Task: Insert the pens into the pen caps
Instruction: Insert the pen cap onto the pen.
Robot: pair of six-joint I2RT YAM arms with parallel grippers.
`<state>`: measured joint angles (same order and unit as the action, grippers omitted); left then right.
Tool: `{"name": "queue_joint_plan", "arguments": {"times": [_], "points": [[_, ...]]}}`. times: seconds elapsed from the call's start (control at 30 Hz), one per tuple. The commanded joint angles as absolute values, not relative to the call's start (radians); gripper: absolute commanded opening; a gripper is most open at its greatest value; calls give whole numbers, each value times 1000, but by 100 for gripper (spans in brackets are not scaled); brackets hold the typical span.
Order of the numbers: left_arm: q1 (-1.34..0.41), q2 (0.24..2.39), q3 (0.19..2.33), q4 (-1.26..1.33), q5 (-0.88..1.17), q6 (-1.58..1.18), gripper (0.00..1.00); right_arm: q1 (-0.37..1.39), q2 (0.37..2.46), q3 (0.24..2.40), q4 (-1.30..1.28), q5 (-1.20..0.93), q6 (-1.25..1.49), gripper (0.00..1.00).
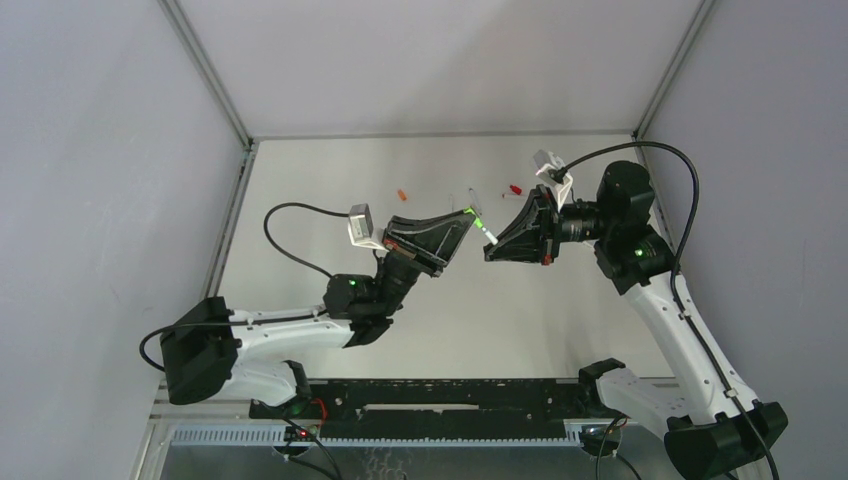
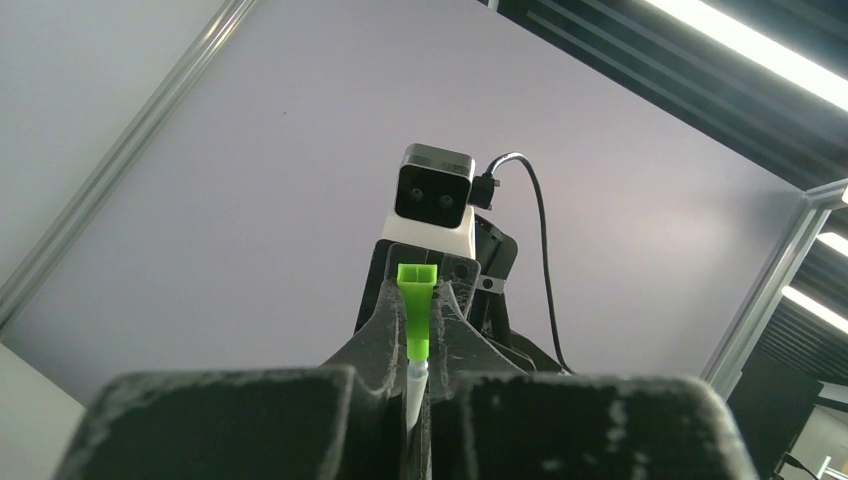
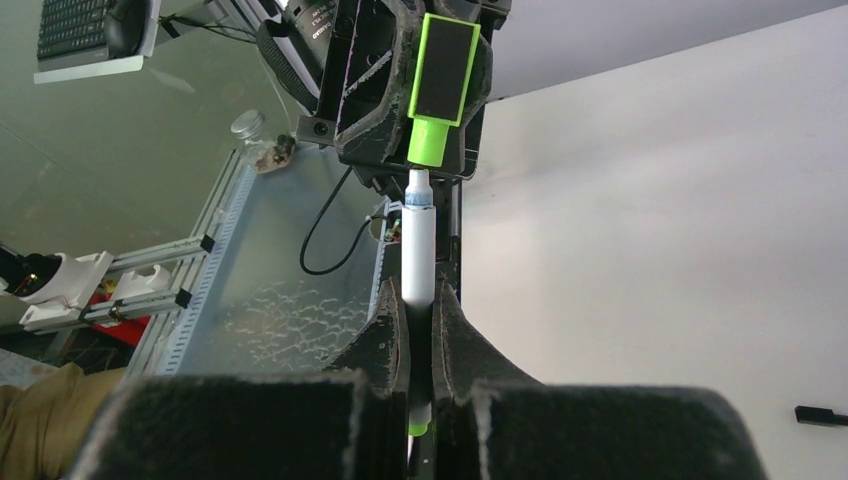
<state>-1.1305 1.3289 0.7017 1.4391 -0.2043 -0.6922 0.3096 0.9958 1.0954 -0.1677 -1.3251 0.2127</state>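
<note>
My left gripper (image 1: 469, 215) is shut on a green pen cap (image 1: 473, 211), raised above the table's middle. In the left wrist view the cap (image 2: 417, 320) sits between my fingertips (image 2: 418, 300). My right gripper (image 1: 490, 250) is shut on a white-barrelled pen (image 1: 486, 232). In the right wrist view the pen (image 3: 417, 250) stands between my fingertips (image 3: 420, 300), its green end (image 3: 418, 427) towards the camera. Its tip meets the narrow open end of the cap (image 3: 440, 80). How far the tip sits inside is hidden.
On the white table (image 1: 330, 180), an orange piece (image 1: 402, 194) lies at the back left of the grippers and a red piece (image 1: 516, 188) at the back right. A small black piece (image 3: 820, 415) lies on the table in the right wrist view. Grey walls enclose the table.
</note>
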Motion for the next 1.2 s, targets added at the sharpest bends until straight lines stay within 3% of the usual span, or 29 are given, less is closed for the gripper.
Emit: {"name": "queue_joint_plan", "arguments": {"times": [0.0, 1.17], "points": [[-1137, 1321, 719, 1454, -231, -683, 0, 316, 984, 1082, -123, -1322, 237, 0], [-1137, 1343, 724, 1453, -209, -729, 0, 314, 986, 1081, -118, -1296, 251, 0]]}}
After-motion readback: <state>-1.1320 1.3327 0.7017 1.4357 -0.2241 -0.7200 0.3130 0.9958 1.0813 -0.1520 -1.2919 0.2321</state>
